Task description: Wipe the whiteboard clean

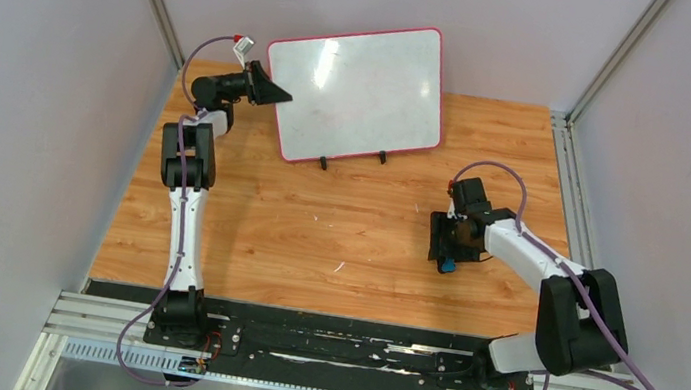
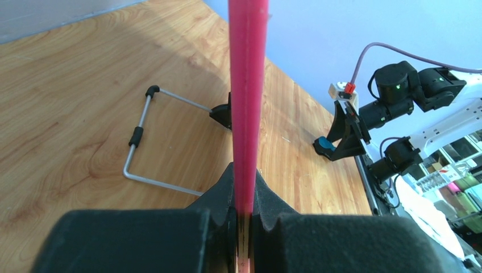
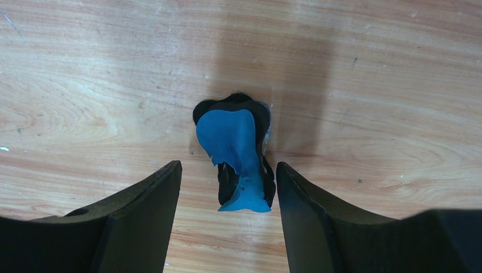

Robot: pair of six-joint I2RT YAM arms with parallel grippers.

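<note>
While left pincer grips the whiteboard at nine o'clock, right pincer gapes wide over the eraser, where an off-centre pinch could flick it away.

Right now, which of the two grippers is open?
The right gripper: its jaws stand apart either side of the blue-and-black eraser lying on the table. The left gripper is shut on the red edge of the whiteboard.

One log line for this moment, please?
left gripper: shut on whiteboard edge | right gripper: open around eraser
</note>
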